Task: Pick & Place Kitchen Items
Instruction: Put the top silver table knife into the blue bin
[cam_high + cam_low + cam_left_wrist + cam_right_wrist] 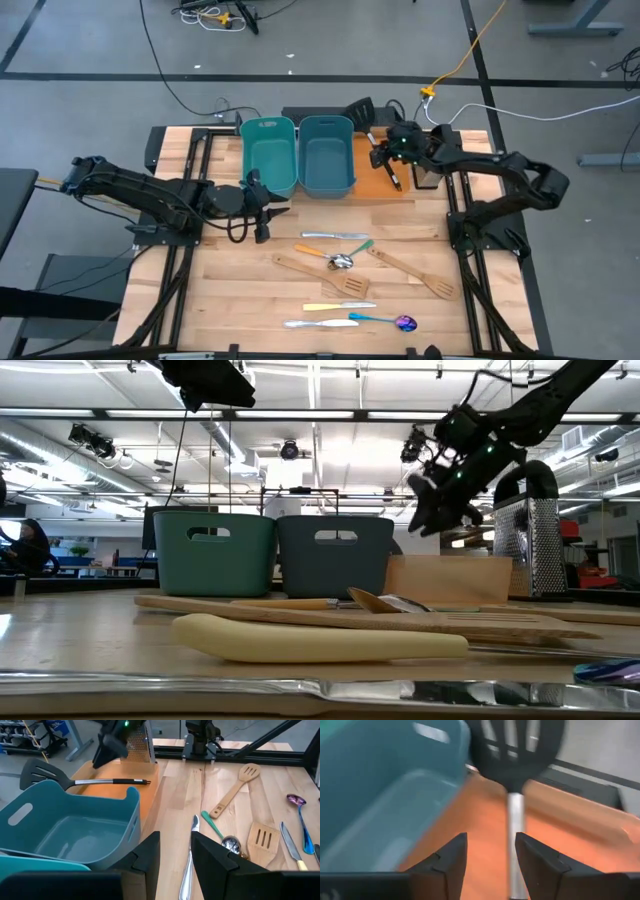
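Observation:
A black slotted spatula lies slanting on the flat orange tray, its head past the tray's far edge. My right gripper hovers open above its silver handle, one finger on either side, well above the tray in the low view. My left gripper is nearly shut and empty at the near side of the left teal bin. Two wooden spatulas, cutlery and a blue-handled purple spoon lie flat on the table.
The second teal bin stands beside the first, left of the tray. A metal grater stands at the tray's right. A green-handled spoon, a cream-handled knife and a silver knife lie near the front.

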You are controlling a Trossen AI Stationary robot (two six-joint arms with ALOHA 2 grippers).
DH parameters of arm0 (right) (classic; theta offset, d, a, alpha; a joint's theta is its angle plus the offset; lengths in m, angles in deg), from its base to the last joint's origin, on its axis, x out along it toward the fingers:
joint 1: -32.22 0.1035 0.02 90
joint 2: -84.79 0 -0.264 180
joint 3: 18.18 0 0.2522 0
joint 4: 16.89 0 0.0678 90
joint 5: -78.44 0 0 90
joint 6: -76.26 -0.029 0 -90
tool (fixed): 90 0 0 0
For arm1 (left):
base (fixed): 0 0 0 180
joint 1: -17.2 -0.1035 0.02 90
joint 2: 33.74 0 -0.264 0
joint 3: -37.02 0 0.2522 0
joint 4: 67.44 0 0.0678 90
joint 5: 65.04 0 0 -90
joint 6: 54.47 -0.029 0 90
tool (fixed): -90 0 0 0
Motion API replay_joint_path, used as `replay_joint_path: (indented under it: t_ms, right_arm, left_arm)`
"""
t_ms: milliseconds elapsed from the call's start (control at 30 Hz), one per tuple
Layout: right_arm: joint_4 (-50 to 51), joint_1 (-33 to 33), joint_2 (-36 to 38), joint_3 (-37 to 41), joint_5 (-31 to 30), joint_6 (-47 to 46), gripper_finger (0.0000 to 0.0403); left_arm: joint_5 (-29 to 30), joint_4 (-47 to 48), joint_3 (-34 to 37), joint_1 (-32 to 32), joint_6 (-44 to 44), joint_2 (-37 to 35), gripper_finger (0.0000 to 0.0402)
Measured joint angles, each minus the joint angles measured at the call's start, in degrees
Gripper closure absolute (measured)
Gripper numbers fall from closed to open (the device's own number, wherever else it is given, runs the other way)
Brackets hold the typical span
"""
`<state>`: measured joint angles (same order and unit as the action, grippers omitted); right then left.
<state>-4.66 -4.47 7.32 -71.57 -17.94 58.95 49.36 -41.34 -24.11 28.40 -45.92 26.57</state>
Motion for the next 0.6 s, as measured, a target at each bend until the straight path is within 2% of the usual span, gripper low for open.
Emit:
replay_joint_path:
  t_ms: [333, 600]
  right_arm:
    - [7.24, 5.92, 8.11, -0.03, 16.45, 1.27, 0.0246]
    - [11.97, 13.12, 11.95, -0.03, 19.53, -0.19, 0.0248]
  left_arm:
    - [-0.01, 0.00, 0.00, 0.00, 0.26, 0.00, 0.0287]
    - [-0.01, 0.00, 0.00, 0.00, 1.07, 0.02, 0.0287]
